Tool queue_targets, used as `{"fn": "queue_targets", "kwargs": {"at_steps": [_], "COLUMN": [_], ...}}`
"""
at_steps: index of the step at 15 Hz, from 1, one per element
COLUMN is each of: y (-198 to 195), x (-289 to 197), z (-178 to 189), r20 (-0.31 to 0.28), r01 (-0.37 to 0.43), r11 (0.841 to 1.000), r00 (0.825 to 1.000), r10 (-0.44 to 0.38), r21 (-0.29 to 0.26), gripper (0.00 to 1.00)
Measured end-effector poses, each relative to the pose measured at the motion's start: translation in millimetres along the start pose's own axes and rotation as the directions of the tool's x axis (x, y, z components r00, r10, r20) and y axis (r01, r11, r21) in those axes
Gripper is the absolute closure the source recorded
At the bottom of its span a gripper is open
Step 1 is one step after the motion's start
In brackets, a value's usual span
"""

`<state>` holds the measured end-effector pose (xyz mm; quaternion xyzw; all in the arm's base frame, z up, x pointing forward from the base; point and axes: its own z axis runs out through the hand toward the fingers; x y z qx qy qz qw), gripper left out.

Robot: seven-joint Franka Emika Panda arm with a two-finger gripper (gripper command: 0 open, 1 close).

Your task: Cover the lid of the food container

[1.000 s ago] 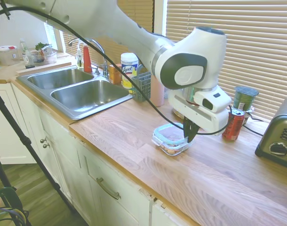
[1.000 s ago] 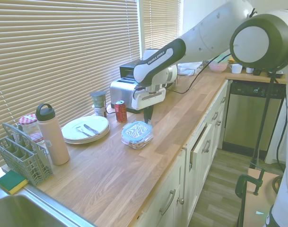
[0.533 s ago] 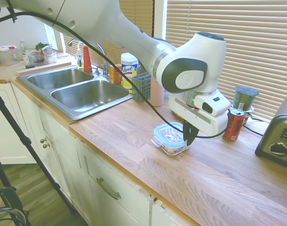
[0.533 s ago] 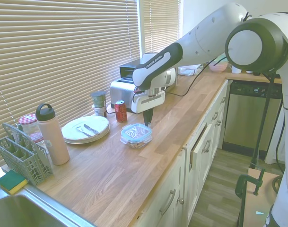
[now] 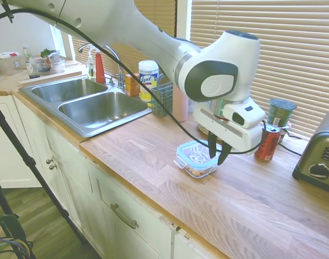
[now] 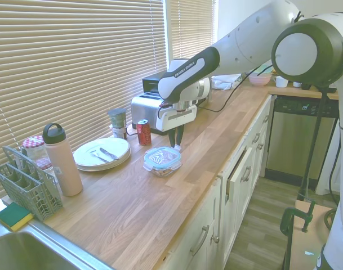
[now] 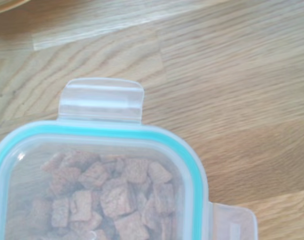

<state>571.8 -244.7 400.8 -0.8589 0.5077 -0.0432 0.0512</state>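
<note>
The clear lid (image 5: pixel 196 152) with its teal rim lies flat on top of the food container (image 5: pixel 192 168), a small clear tub on the wooden counter. From the other side the lid (image 6: pixel 163 156) also sits level on the container (image 6: pixel 161 166). Close up, the lid (image 7: pixel 92 150) shows a clear clip tab sticking out, with brown pieces visible through it. My gripper (image 5: pixel 216 154) hangs just over the lid's edge nearest the red can, fingers open and holding nothing. The gripper (image 6: pixel 176 140) stands a little above the lid in the second exterior view.
A red can (image 5: pixel 268 142), a dark-lidded jar (image 5: pixel 280 113) and a toaster (image 5: pixel 321 159) stand behind the container. A white plate with cutlery (image 6: pixel 102 152), a pink bottle (image 6: pixel 62 160) and a dish caddy (image 6: pixel 26 183) are nearby. The sink (image 5: pixel 88 102) lies further along the counter.
The fingers, together beside the lid a second ago, have opened. The lid stays on the container.
</note>
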Motion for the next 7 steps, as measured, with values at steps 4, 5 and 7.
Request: {"fn": "queue_targets", "kwargs": {"at_steps": [4,5,7], "y": [5.7,9.6,19.2], "x": [-8.5,-14.6,-34.7], "z": [-41.8,-51.5,-67.2], "r20": [-0.020,-0.022,-0.027], "r01": [0.005,0.010,0.036], "r11": [0.999,0.999,0.998], "r00": [1.000,1.000,0.999], "r10": [-0.004,-0.009,-0.035], "r21": [0.036,0.043,0.045], "gripper": [0.00,0.00,0.00]}}
